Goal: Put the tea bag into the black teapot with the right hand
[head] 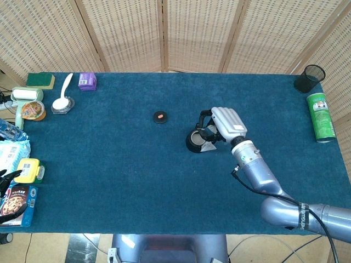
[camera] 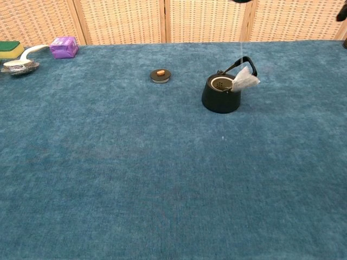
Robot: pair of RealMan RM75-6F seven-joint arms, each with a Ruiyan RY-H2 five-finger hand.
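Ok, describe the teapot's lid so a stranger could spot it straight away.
On the blue table, look just left of the black teapot near the middle. The lid is the small flat black disc lying alone there, with an orange knob on top.

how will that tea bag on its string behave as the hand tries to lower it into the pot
Probably very light and floppy: in the chest view the tea bag dangles tilted from a thin string beside the black teapot, not hanging straight. It will likely swing with any motion of the right hand, so it may catch the handle or rim.
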